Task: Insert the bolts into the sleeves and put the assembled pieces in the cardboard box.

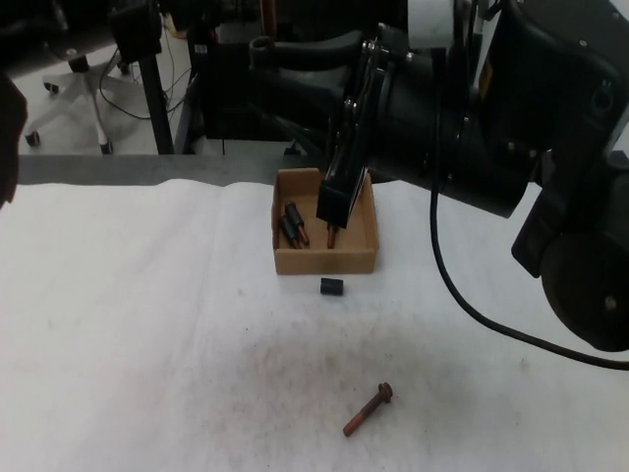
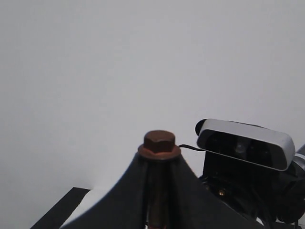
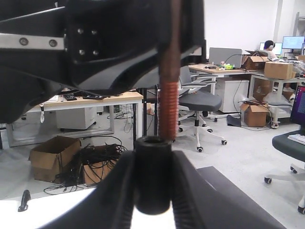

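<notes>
My left tool (image 2: 158, 161) clamps the bolt (image 2: 159, 143), right tool (image 3: 152, 160) grips the sleeve (image 3: 152, 183); any tilt could jam threads on its rim.

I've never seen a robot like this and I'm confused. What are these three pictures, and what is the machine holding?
It is a robot with two black arms that can grasp things. One picture comes from a camera behind the arms, looking down on a white-covered bench. There you see a cardboard box with finished pieces inside, a loose black sleeve and a loose bolt. The other two pictures come from small cameras on the wrists. In them, the left arm's fingers pinch a second bolt, and the right arm's fingers hold a second sleeve. That bolt's threaded end sits right at the sleeve's opening, ready to go in.
</notes>
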